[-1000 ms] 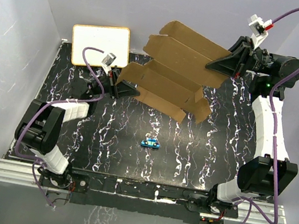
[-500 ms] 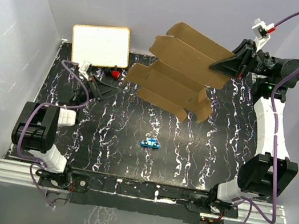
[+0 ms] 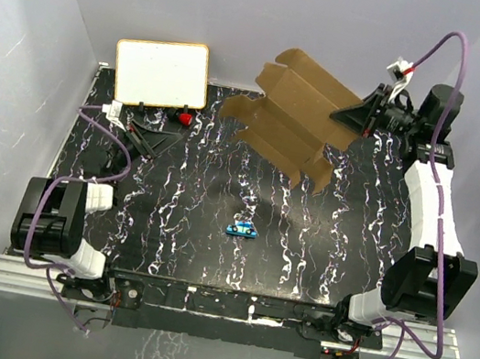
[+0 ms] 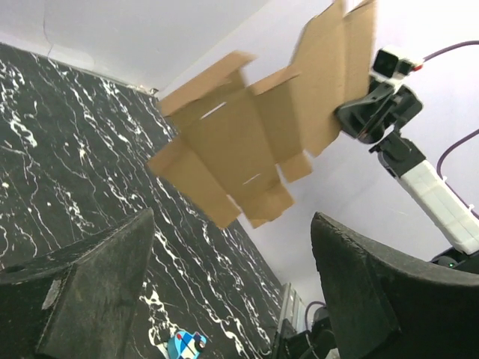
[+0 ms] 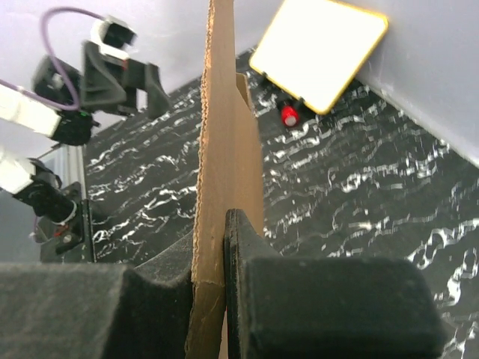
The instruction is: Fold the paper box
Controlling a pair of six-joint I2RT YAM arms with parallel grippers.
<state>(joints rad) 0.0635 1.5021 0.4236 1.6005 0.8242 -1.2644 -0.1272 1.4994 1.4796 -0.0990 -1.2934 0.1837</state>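
The paper box (image 3: 291,112) is a flat brown die-cut sheet with flaps, hanging in the air over the far right of the table. My right gripper (image 3: 348,117) is shut on its right edge. In the right wrist view the cardboard (image 5: 224,149) stands edge-on, pinched between the two pads of that gripper (image 5: 217,247). My left gripper (image 3: 149,137) sits low at the far left, open and empty, well apart from the sheet. In the left wrist view, the box (image 4: 251,142) hangs ahead and above, past the spread fingers (image 4: 90,288).
A white board with a tan frame (image 3: 161,73) leans at the back left, with a small red object (image 3: 182,117) at its foot. A small blue object (image 3: 242,228) lies mid-table on the black marbled surface (image 3: 185,226). Grey walls close in on both sides.
My left gripper let go of the box's left end, opened, and drew back to the left. The right gripper lowered the sheet a little, still clear of the table.
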